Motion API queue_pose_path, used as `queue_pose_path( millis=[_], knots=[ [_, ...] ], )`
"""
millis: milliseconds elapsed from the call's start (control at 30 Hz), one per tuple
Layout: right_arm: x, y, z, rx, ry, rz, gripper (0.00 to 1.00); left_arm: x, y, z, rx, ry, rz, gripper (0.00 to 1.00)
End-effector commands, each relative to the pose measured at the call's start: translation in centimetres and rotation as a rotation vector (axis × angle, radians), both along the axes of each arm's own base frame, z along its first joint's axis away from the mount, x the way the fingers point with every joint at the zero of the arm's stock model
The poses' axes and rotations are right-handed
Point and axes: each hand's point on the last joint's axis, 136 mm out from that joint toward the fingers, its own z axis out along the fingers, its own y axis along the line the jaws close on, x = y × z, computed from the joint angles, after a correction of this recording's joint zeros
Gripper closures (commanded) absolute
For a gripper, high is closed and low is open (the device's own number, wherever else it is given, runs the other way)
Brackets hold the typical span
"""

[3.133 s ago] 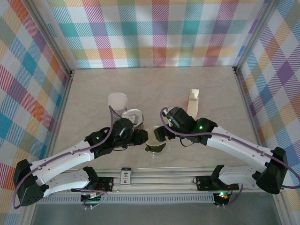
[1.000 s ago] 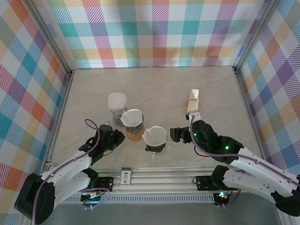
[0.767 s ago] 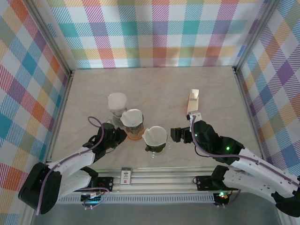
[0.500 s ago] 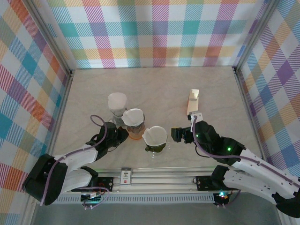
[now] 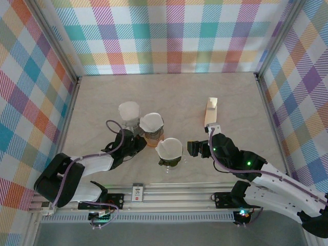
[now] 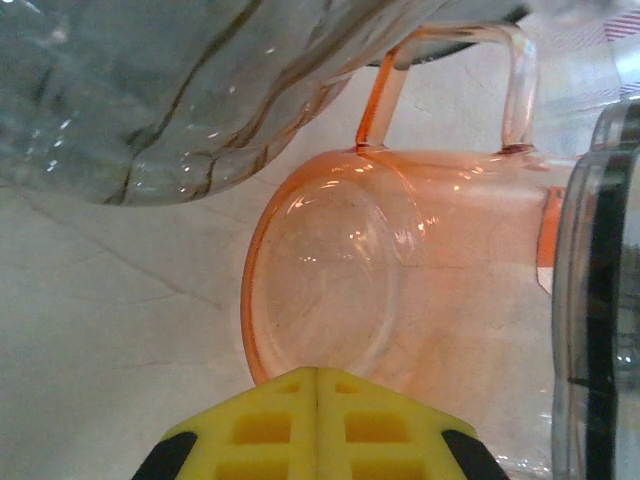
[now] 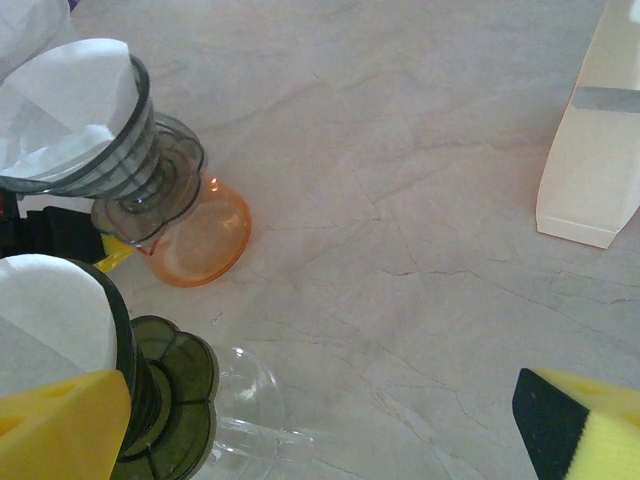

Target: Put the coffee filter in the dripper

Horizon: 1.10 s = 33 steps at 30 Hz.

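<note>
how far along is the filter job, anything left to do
Done, it seems: a white filter sits in the green dripper, and another lines the grey dripper over the orange cup. In hand: nothing. The right gripper is open and empty; the left gripper is shut, its tips at the cup's base. Left: probably only backing the arms away.

A white paper coffee filter (image 5: 169,147) sits open inside the dark green ribbed dripper (image 7: 165,385), upright atop a clear glass cup (image 7: 250,400) near the middle of the bench's (image 5: 230,97) near edge.
</note>
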Motion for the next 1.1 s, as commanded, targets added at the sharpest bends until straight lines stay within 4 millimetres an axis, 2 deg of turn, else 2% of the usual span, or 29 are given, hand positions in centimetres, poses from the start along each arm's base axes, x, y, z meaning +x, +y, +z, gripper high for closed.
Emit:
queue_pose_path(
  millis=[0, 167, 333, 500, 600, 667, 833, 967, 1067],
  knots=[
    [0.1, 0.0, 0.0, 0.023, -0.001, -0.013, 0.01, 1.1, -1.3, 1.6, -0.039, -0.052, -0.01, 1.0],
    [0.0, -0.2, -0.1, 0.024, -0.001, -0.014, 0.01, -0.1, -0.7, 1.6, -0.011, -0.039, -0.005, 1.0],
    [0.2, 0.0, 0.0, 0.025, -0.009, -0.013, 0.01, -2.6, 1.3, 2.0, 0.017, -0.013, 0.027, 1.0],
    [0.4, 0.4, -0.2, 0.023, -0.005, -0.006, 0.01, -5.1, 4.6, 3.8, 0.074, -0.017, 0.089, 0.74],
    [0.6, 0.8, -0.5, 0.022, 0.002, -0.002, 0.01, -6.2, 6.8, 4.5, 0.112, -0.022, 0.135, 0.73],
    [0.6, 1.1, -0.6, 0.026, 0.005, 0.005, 0.01, -6.7, 8.5, 3.9, 0.143, 0.009, 0.166, 0.74],
    [0.5, 1.4, -0.6, 0.032, 0.008, 0.021, 0.01, -5.2, 11.0, 2.8, 0.092, 0.078, 0.24, 0.77],
    [0.4, 1.3, -0.6, 0.031, 0.006, 0.025, 0.01, -2.3, 12.4, 3.6, 0.034, 0.046, 0.303, 0.77],
    [0.2, 0.9, -0.6, 0.031, 0.002, 0.022, 0.01, -0.3, 12.5, 4.0, 0.02, 0.024, 0.312, 0.82]
  ],
)
